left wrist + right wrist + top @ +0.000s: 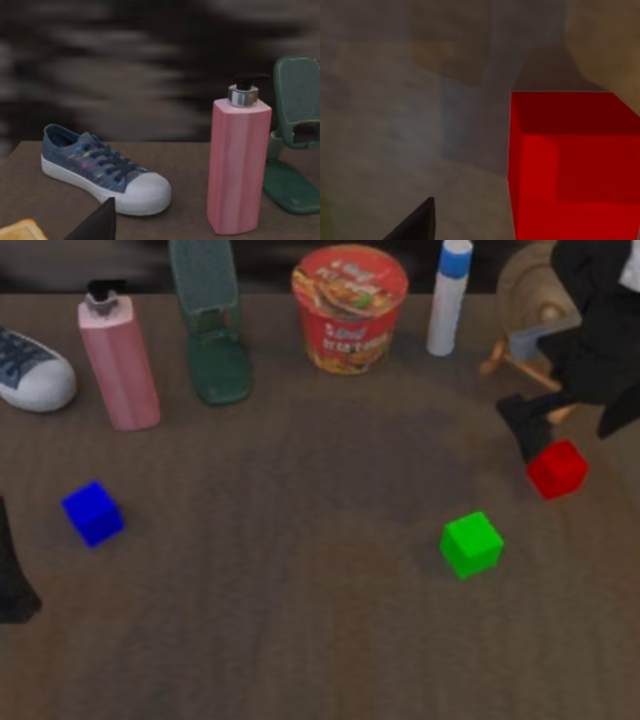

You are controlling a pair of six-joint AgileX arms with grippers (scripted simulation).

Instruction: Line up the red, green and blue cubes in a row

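Right gripper (535,440) low at red cube (557,468), far right; finger state indiscernible. Grasp step; next needs closing squarely on it.

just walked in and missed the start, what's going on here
The right arm's tool is down at the red cube near the table's right side, seemingly about to pick it up; the right wrist view shows the cube very close. Whether it has a grip is unclear. The green cube sits apart, nearer the middle, and the blue cube lies far left, so no row exists yet. The left arm is parked at the left edge.
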